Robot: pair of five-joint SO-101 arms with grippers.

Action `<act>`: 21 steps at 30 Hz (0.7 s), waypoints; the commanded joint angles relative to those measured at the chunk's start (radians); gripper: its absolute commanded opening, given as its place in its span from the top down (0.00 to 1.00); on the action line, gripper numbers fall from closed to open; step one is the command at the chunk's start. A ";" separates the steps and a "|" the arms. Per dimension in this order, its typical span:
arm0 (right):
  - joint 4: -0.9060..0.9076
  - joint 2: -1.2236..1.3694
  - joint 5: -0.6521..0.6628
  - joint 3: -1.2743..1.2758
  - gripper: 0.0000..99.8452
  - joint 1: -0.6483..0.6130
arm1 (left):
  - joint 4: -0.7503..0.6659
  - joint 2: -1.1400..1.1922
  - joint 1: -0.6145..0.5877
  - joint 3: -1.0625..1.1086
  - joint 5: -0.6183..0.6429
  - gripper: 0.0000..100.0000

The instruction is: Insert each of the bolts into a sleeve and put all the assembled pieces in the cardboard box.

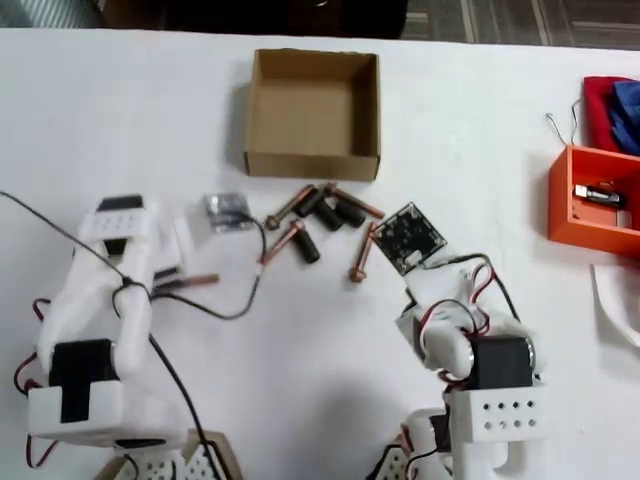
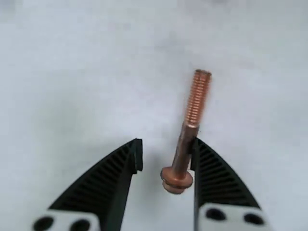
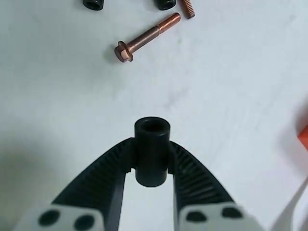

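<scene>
Nothing is assembled yet: the cardboard box (image 1: 313, 163) sits empty on the table (image 1: 480, 90). The right jaws are clamped on a black sleeve (image 3: 152, 132), its bore showing. The left jaws stand open around a copper bolt (image 2: 190, 125) lying on the table and touching one of them. Spare bolts (image 1: 287, 208) and sleeves (image 1: 345, 212) lie near the box.

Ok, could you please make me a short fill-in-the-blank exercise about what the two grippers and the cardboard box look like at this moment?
1. The right gripper is shut on a black ____.
2. A copper-coloured ____ lies between the open jaws of the left gripper.
3. The inside of the cardboard box is ____.
Missing words: sleeve; bolt; empty.
</scene>
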 commanded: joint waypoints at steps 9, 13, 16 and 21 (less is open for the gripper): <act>-0.015 -0.016 -0.002 -0.005 0.98 0.001 | 0.497 -0.041 0.025 -0.364 0.977 0.88; -0.015 -0.016 -0.005 -0.005 0.98 0.001 | 0.511 -0.038 0.029 -0.398 1.475 0.88; -0.015 -0.016 -0.006 -0.005 0.98 0.001 | 0.440 -0.035 0.029 -0.384 1.706 0.88; -0.025 -0.016 -0.003 -0.005 0.98 0.001 | 0.328 -0.035 0.058 -0.232 1.846 0.82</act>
